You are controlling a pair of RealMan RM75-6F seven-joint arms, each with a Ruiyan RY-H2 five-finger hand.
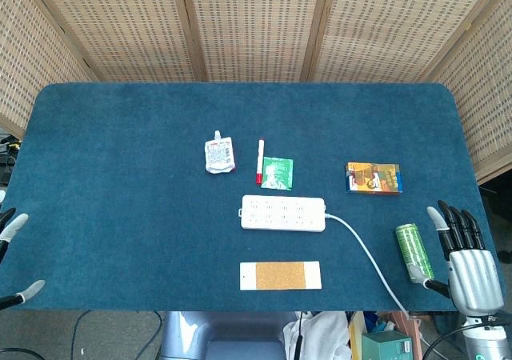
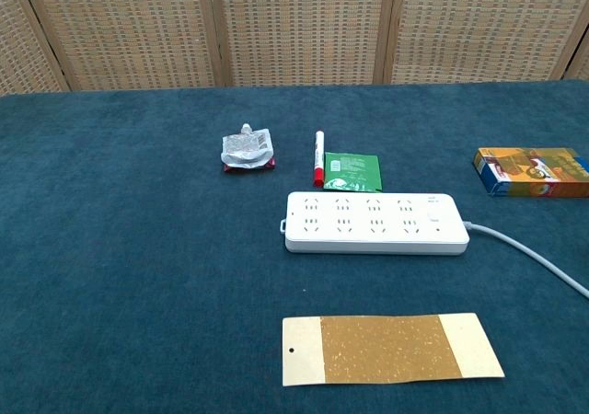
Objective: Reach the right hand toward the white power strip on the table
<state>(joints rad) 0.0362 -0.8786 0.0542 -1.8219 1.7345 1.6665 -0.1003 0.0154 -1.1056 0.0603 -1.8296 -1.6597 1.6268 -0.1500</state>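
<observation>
Right robot hand spread, empty; white power strip well apart, leftward.

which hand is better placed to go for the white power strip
Right. The right hand sits open at the table's right edge, nearer the power strip than the left hand at the far left edge.

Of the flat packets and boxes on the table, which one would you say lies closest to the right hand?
The orange and blue box, alone on the table's right side, is nearest the right hand; the others lie near the middle.
</observation>
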